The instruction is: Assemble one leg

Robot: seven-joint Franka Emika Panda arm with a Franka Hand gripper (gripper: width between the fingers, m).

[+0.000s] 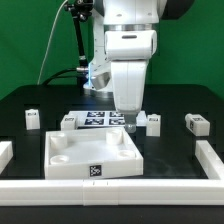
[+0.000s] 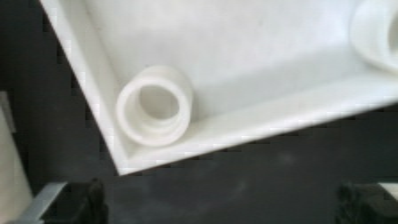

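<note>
The large white square panel lies on the black table, one round corner socket near the wrist view's middle left and part of another at its right edge. Several small white legs with tags stand behind it: one just to the exterior view's right of my gripper, one farther right, one and one to the left. My gripper hangs low over the panel's far right corner, beside the nearest leg. In the wrist view the gripper is open and empty, dark fingers spread wide over bare black table beside the panel's corner.
The marker board lies behind the panel. White rails border the table at the front, at the exterior view's right and left. A green backdrop stands behind the arm.
</note>
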